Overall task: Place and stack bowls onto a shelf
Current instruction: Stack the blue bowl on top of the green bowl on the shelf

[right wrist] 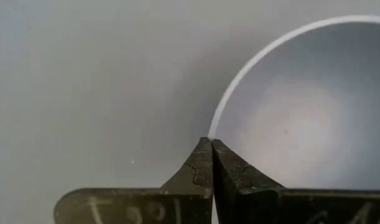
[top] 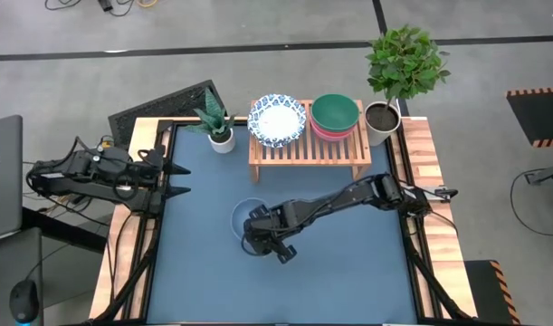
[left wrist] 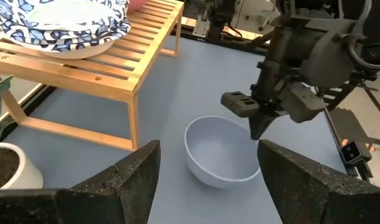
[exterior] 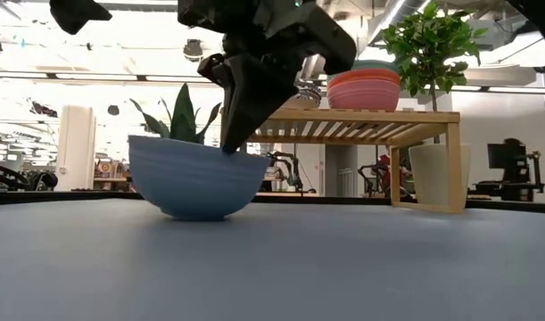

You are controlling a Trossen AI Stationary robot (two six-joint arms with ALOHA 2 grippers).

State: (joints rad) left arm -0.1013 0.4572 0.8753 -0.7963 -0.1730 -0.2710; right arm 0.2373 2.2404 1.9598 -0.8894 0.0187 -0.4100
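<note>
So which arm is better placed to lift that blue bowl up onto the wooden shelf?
The right. The right gripper is shut on the rim of the light blue bowl, which sits on the table in front of the shelf. The left gripper waits open at the table's left edge.

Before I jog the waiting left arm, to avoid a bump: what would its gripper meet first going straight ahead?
Likely the light blue bowl, held at its rim by the right gripper; depth is uncertain.
</note>
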